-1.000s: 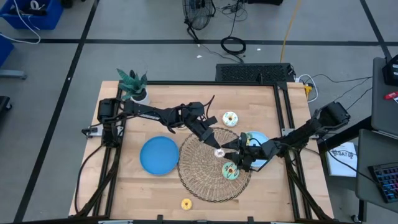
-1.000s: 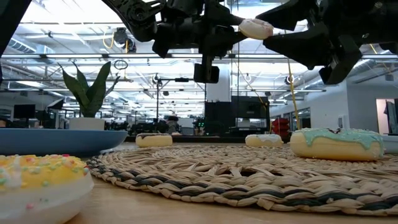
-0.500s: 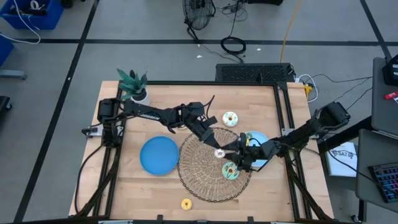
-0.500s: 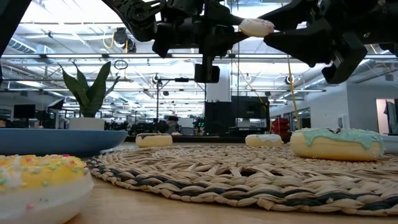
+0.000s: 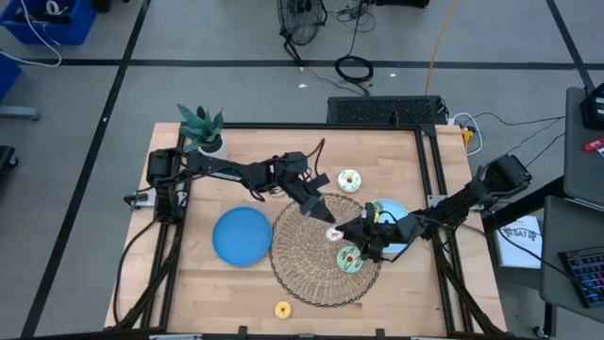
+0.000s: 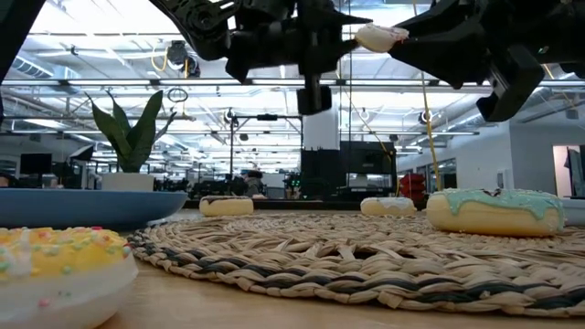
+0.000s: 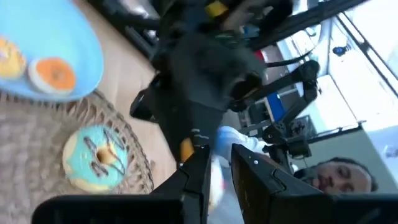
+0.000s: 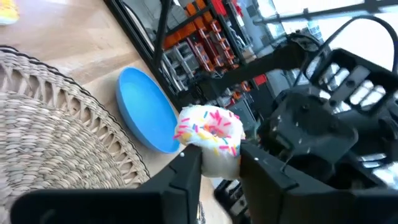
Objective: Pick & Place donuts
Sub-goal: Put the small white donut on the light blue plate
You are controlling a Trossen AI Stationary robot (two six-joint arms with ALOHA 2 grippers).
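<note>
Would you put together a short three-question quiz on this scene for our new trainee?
1. True or false: the white sprinkled donut rests on the wicker mat.
2. Which lies on the wicker mat? A the yellow donut; B the teal-iced donut; C the plant.
3. How many blue plates are on the table?
Key: 1 false, the right end effector holds it aloft; 2 B; 3 two.

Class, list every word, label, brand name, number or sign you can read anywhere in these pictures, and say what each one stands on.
None can be read.
No print shows on the white sprinkled donut, held up by the right gripper.
The two blue plates and the woven mat are plain.
Shelf items in the room behind: too blurred to read.
</note>
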